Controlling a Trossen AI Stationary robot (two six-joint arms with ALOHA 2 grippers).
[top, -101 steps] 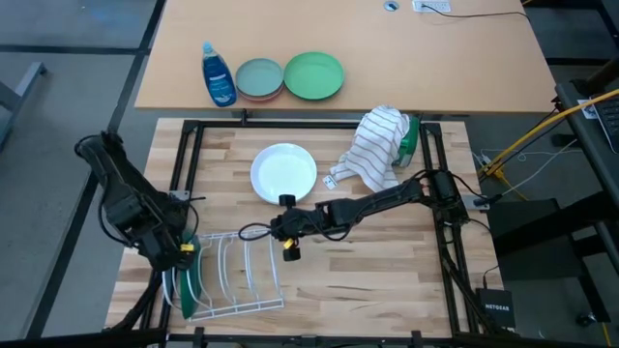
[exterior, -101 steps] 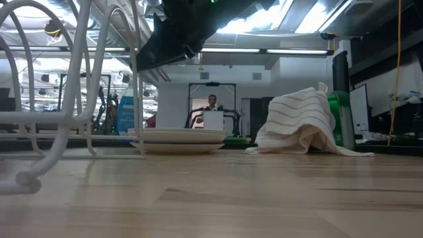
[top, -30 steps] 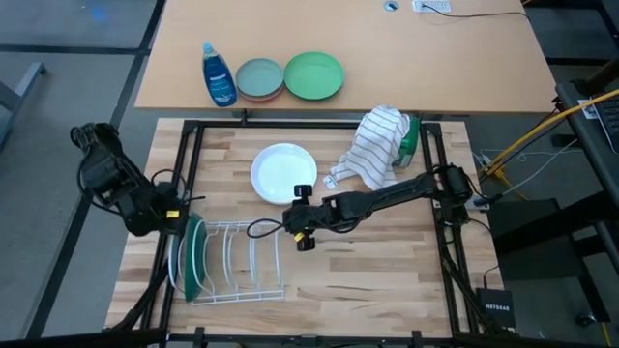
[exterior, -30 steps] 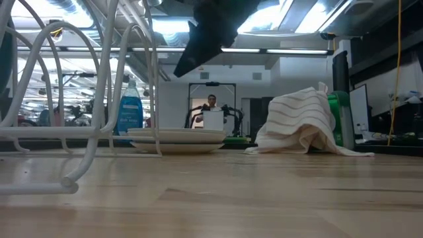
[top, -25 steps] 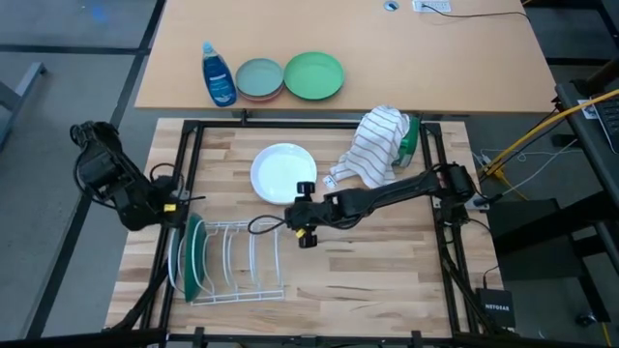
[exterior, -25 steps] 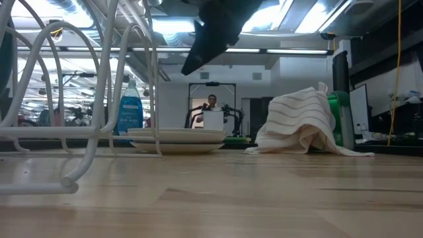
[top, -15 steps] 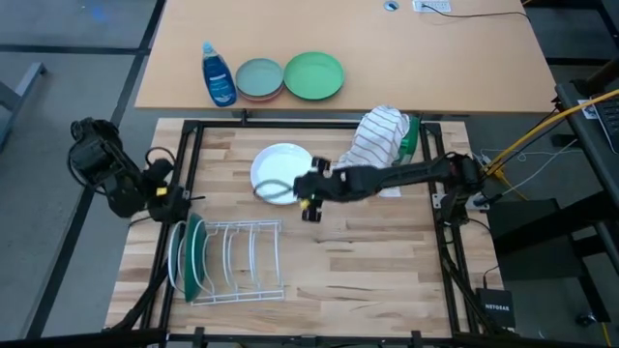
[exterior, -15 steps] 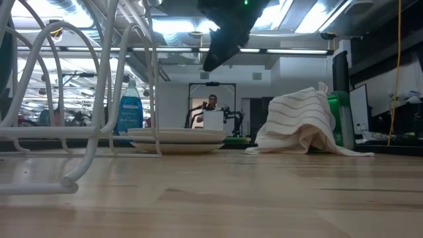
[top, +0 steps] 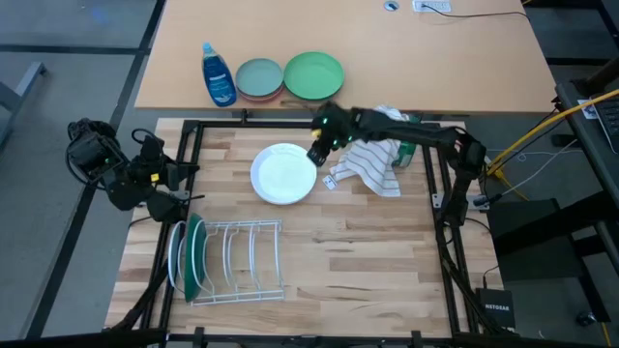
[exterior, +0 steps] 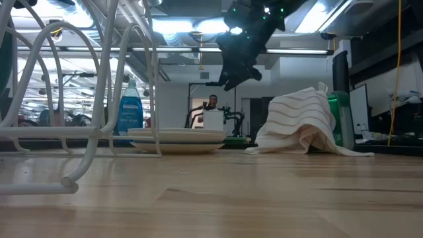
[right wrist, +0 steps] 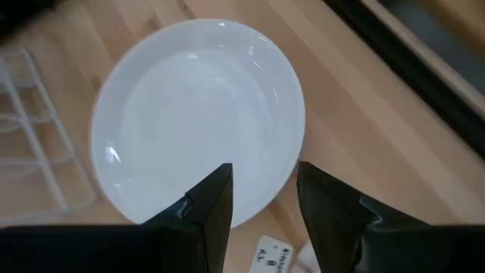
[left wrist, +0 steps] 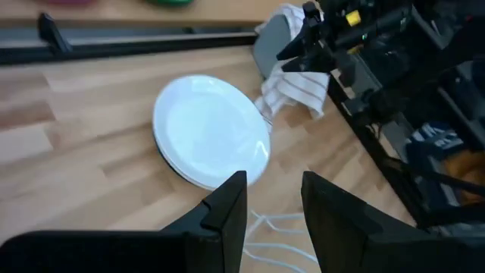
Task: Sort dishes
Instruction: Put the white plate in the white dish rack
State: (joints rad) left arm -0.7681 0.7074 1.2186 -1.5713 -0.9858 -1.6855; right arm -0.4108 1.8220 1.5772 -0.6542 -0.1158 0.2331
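Observation:
A stack of white plates (top: 283, 174) lies flat on the wooden table, seen too as white plates (right wrist: 201, 114), white plates (left wrist: 212, 129) and white plates (exterior: 177, 139). A dark green plate (top: 196, 257) stands on edge in the wire rack (top: 232, 261) at the near left. My right gripper (top: 319, 150) hovers open above the stack's far right rim, shown as right gripper (right wrist: 264, 201) and right gripper (exterior: 238, 63). My left gripper (top: 164, 182) is open at the table's left edge, just beyond the rack; left gripper (left wrist: 274, 205) faces the stack.
A striped towel (top: 372, 153) lies over a green object (top: 407, 143) right of the stack, with a small label (right wrist: 273, 254) beside it. On the far table stand a soap bottle (top: 219, 75), a grey-blue plate on a pink one (top: 259, 79) and a light green plate (top: 313, 75).
My right gripper has swung from beside the rack toward the table's far edge and risen, ending above the white stack's far right rim. My left gripper has drawn back from the rack toward the far left. The right one has opened and the left stays open, both with nothing in them; the plates have not moved.

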